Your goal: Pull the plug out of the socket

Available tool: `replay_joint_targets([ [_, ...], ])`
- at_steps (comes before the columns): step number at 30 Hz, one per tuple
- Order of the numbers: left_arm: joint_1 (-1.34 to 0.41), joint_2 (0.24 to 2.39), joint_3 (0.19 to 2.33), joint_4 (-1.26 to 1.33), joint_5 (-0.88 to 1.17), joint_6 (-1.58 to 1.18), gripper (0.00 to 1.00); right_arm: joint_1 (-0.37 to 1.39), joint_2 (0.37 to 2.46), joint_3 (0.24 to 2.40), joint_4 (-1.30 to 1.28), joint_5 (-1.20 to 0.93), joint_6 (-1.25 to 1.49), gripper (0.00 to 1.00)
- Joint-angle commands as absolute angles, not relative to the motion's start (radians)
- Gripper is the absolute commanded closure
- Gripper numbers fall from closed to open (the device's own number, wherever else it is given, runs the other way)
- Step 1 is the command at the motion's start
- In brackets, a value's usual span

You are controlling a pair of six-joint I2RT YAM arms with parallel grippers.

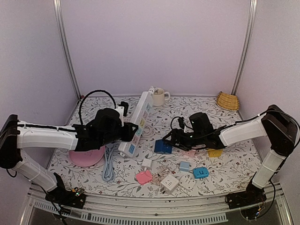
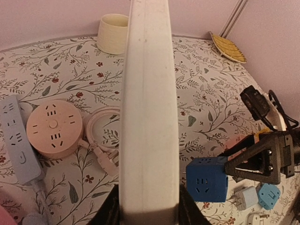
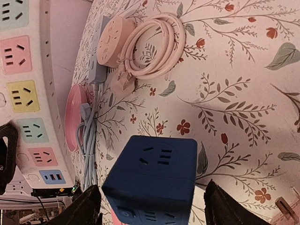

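Risks dragging or tipping blue plug cube (image 1: 162, 146), off & just beside white socket strip (image 1: 137, 124) on surface (image 1: 225, 164), w/ right tool (image 3: 151, 197) spread wide astride it, & risks strip twisting loose from left tool (image 2: 149, 206) clamped near its middle.

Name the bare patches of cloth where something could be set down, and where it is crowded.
Free: the far strip between mug and basket; the near right corner beyond the teal adapter. Crowded: near centre, with small adapters; the left, with pink plate, cable and held power strip.
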State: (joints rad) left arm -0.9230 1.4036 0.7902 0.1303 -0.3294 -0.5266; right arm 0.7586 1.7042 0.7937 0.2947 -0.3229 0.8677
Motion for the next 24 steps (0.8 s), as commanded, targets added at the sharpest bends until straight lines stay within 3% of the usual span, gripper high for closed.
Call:
replay_joint_targets([
  [1,-0.927,1.431,0.859,0.189,-0.304,-0.497,1.0,0.759,1.671,0.796,0.303,-0.303,0.852,0.21],
  [16,-0.916,1.71,1.094,0.032,-0.212,-0.311,1.0,0.759,1.447,0.751,0.154,-0.151,0.814,0.0],
  [24,-0.906,1.889,1.297,-0.087,-0.211,-0.201,0.95,0.759,1.285,0.732,0.016,-0.025,0.774,0.01],
])
